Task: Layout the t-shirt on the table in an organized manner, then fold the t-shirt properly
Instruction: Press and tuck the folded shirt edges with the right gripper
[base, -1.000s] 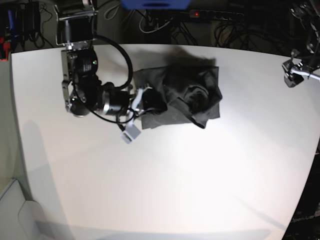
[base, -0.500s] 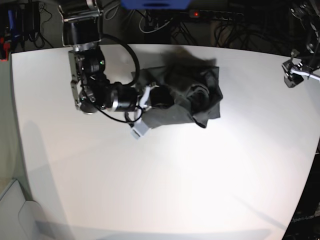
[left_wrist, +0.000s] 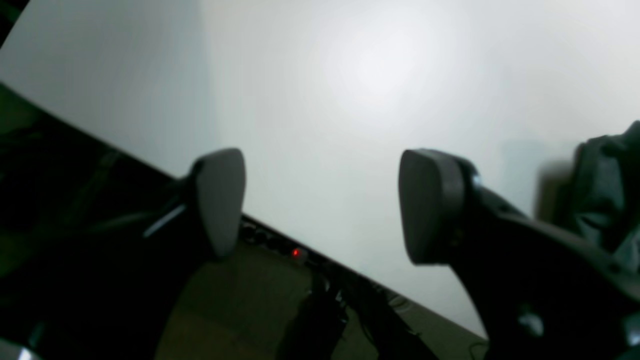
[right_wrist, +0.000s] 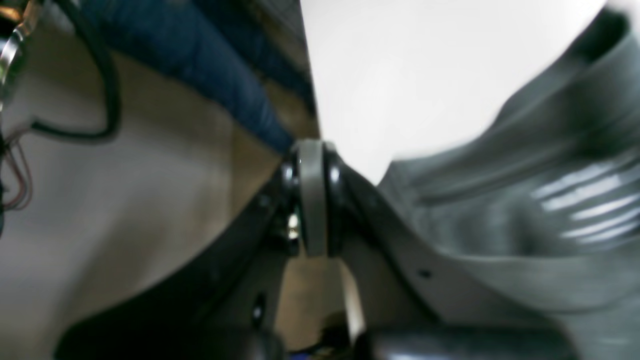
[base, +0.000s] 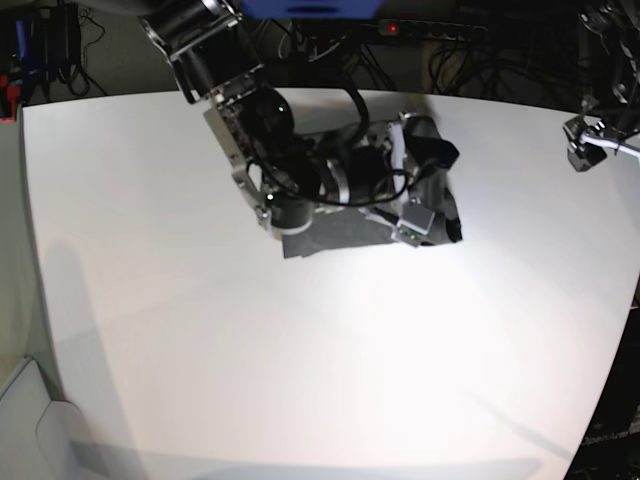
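- The t-shirt (base: 330, 235) lies bunched at the far middle of the table (base: 300, 380).
- Right hand (right_wrist: 312, 200) is closed, cloth beside it; whether it pinches the fabric is unclear.
- Left hand (left_wrist: 320, 205) hangs open, empty.
- Fabric looks light and limp; best pinched at hem or shoulder corners.

No readable text, label, brand or number in any of my views. Faint pale marking at bottom right corner of base view, too small and dim to read. White stripes on shirt (base: 330, 235). Counter (base: 300, 380) bare white, no markings. Small red light on power strip (base: 430, 28) beyond far counter edge, no lettering legible there; same red dot shows under counter edge in my left wrist view. Right wrist view too blurred for any lettering.
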